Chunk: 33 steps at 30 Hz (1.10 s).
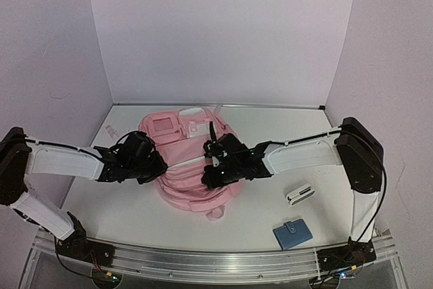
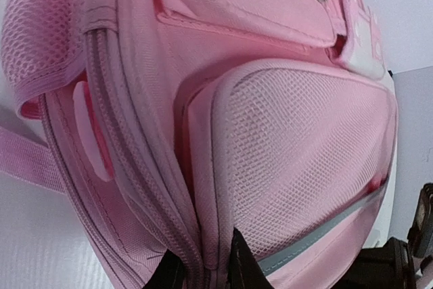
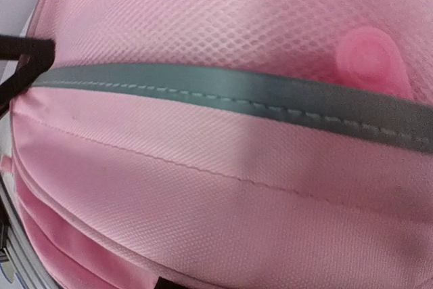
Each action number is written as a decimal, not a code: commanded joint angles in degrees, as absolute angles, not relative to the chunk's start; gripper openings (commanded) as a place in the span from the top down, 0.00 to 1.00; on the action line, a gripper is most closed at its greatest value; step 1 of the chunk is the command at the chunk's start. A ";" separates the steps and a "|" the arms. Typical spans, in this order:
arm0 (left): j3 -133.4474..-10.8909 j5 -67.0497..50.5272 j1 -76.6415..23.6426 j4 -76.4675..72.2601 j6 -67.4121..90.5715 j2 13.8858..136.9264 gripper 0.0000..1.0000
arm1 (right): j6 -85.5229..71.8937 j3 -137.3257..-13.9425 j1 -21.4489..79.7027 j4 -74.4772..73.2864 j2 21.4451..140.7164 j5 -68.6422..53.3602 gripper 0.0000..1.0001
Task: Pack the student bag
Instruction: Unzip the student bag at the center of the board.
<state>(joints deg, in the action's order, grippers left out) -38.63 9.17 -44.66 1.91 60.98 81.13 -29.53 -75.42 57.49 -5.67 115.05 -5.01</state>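
Two grippers, one bag, two loose items, listed left to right.

Left gripper (image 1: 158, 167): sits at the 9 o'clock edge of the student bag (image 1: 186, 167); fingers (image 2: 241, 267) clenched on a pink zip seam of the bag.

Student bag: lies flat at mid table (image 1: 135, 214), pockets up, pale trim strip across the front.

Right gripper (image 1: 212, 170): rests on the bag's top toward 3 o'clock; fingers pressed fully together, cannot tell whether anything is pinched.

White case (image 1: 298, 194): lies at 4 o'clock from the bag, apart from it.

Blue wallet (image 1: 292, 233): lies at 5 o'clock from the bag, near the white case.
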 commanded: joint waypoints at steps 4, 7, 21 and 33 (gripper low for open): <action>-46.17 -4.01 -48.54 1.00 54.84 83.50 0.66 | -22.55 -70.69 50.13 -5.66 111.85 0.95 1.00; -45.96 -4.49 -45.04 6.61 53.10 80.29 0.48 | -19.94 -70.00 49.70 -5.92 111.02 0.47 1.00; -46.41 -9.25 -26.03 9.41 44.83 80.99 0.36 | -16.96 -71.41 49.39 -8.64 110.78 -3.20 1.00; -50.91 -15.72 -25.84 -1.53 44.59 92.04 0.91 | -17.10 -72.62 49.72 -13.61 109.46 -7.64 1.00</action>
